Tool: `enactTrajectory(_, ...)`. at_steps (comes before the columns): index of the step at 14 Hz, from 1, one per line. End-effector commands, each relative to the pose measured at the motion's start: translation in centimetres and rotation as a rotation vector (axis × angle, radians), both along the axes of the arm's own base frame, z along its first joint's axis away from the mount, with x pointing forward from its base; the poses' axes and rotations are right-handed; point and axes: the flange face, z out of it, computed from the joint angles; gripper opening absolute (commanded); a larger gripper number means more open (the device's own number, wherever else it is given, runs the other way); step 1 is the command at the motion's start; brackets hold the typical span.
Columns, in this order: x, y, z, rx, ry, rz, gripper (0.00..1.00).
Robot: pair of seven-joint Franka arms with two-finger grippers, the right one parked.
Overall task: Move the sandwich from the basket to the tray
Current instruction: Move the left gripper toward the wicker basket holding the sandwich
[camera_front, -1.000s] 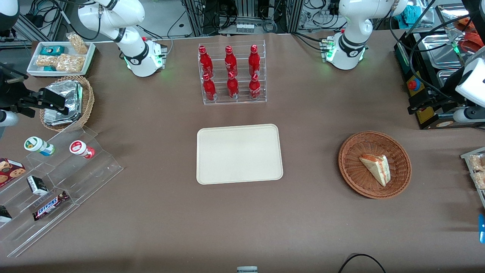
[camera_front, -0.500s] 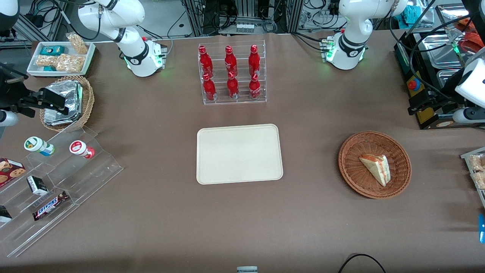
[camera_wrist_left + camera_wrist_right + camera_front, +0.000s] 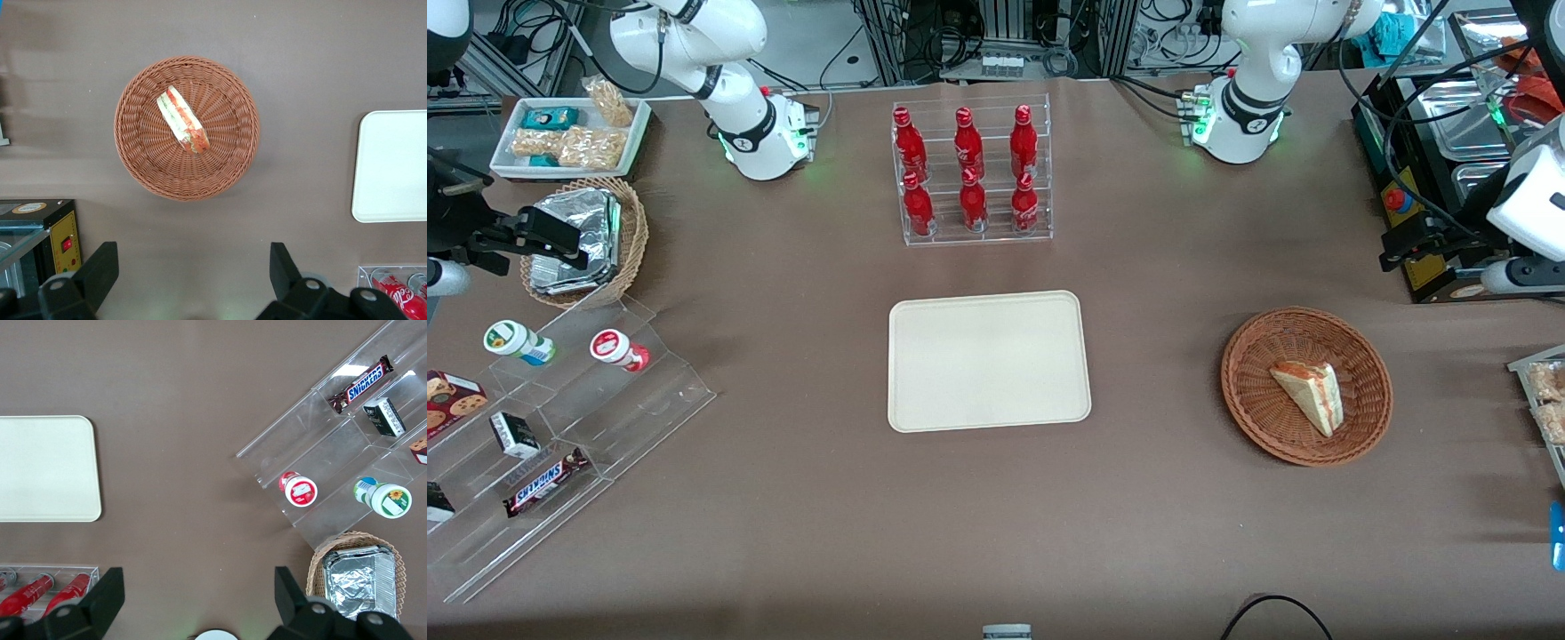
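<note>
Nothing found on the tray (image 3: pixel 989 360) yet. Spotted the sandwich (image 3: pixel 1307 396) lying flat in the basket (image 3: pixel 1232 369), well apart from the tray, toward the working arm's end of the table. Saw the gripper (image 3: pixel 193 260) high up above the table, near the basket but not right over it, fingers (image 3: pixel 100 270) spread wide and holding nothing. Judged the job as not started: needed to go over, go down, pinch, lift and carry. Worried about a few things. Could have come down off the middle and bumped the basket rim, pushing the whole basket along. Could have pinched only a thin corner and let the wedge slip out. Could have squeezed too hard and squashed the soft bread. Could have dropped it on the brown cloth (image 3: pixel 1156 498) between basket and tray.
</note>
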Motion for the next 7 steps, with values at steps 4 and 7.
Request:
enactTrajectory(4,0.9,0.5,-7.8,0.007,0.116,-0.007,1.0)
enactTrajectory(7,1.4,0.7,-15.6,0.005,0.037,-0.002,1.0)
